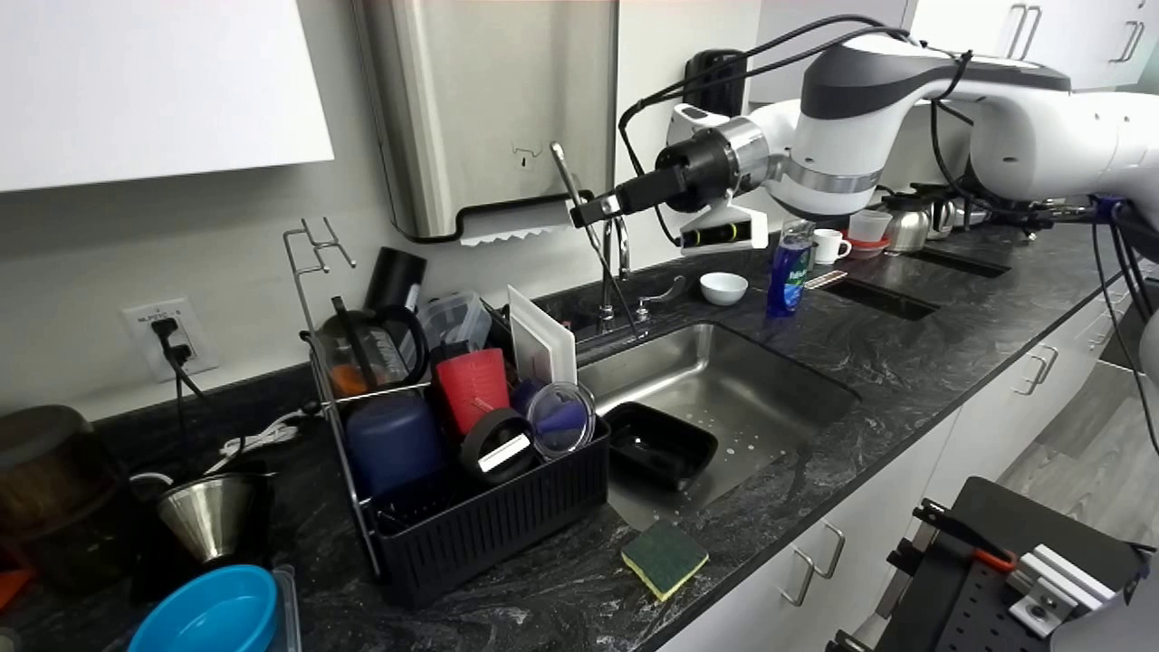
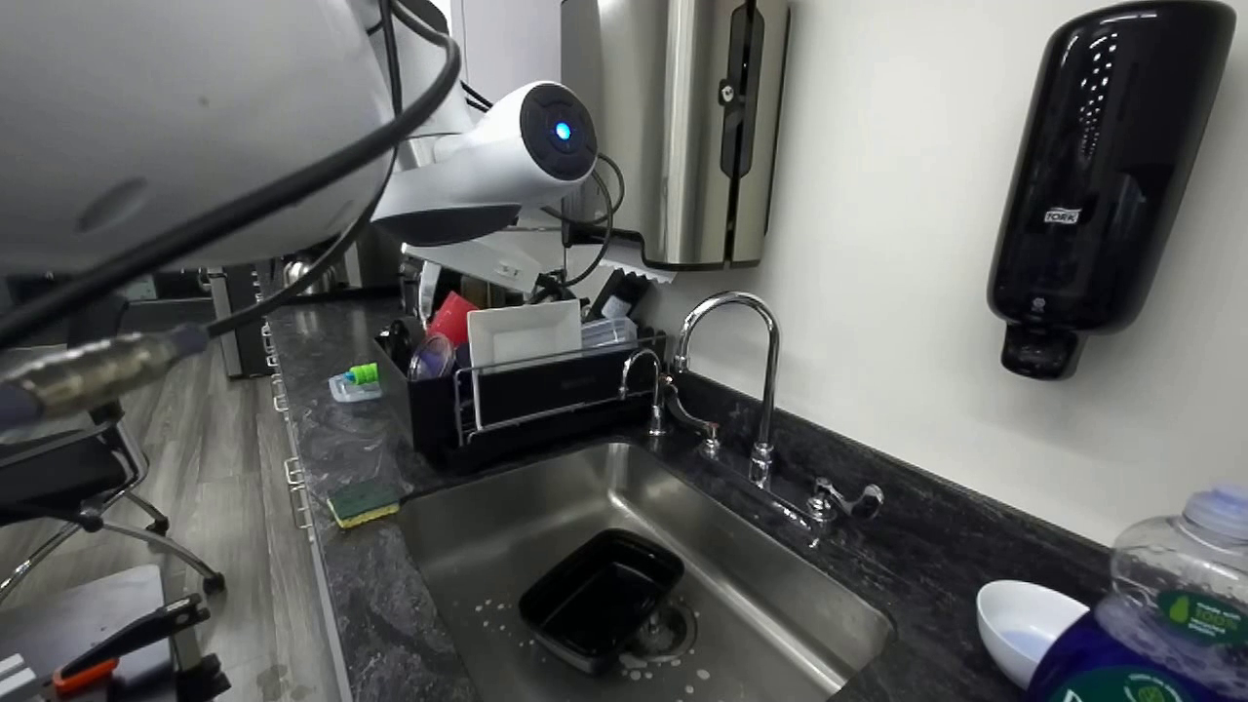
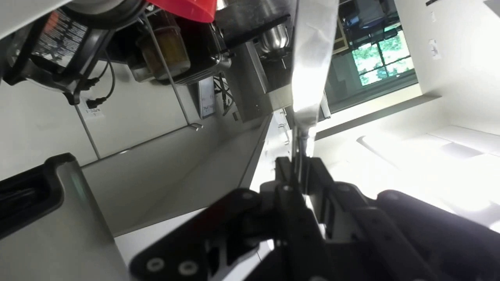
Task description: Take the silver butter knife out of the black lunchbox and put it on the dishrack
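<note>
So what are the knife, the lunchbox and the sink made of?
The knife looks like shiny metal, probably steel: it flares white where light hits. The lunchbox seems glossy black plastic, with pale reflections and rounded corners, though I can't be sure. The sink looks like satin-finish steel: grey, with soft, blurry highlights.

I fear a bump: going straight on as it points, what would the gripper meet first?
Past the gripper and held knife, the way looks free nearby in the wrist view; the dishrack's wire loop seems to one side, though depth is unclear.
</note>
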Motion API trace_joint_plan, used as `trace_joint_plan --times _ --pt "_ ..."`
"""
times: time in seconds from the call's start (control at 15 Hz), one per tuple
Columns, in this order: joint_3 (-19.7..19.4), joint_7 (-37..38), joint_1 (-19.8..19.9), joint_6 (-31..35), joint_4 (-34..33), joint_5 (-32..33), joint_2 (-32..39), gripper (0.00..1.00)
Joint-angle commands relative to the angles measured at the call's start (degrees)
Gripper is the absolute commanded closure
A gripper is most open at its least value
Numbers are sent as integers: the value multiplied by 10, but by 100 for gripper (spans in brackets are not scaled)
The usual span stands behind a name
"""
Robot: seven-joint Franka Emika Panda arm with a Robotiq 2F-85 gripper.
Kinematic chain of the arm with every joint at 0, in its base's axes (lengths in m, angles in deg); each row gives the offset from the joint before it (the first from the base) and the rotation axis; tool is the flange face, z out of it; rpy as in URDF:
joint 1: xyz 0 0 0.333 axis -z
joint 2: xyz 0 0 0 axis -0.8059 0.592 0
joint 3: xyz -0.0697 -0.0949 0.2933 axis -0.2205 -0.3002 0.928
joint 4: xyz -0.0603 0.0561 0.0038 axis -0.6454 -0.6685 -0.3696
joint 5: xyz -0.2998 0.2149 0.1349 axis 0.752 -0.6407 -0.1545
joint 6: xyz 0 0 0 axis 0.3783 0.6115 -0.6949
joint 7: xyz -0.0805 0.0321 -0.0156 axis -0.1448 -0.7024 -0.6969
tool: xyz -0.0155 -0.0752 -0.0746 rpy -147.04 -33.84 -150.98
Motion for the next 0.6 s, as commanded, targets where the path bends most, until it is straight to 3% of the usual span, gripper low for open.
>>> trace_joint_plan --times 0.0,0.2,0.27,0.53 --pt "-3 -8 3 11 24 23 59 97" --pt "-11 -12 -1 14 37 46 85 97" --pt "-6 -62 -1 20 41 -18 56 97" --pt "-15 -130 -9 14 45 -68 59 97"
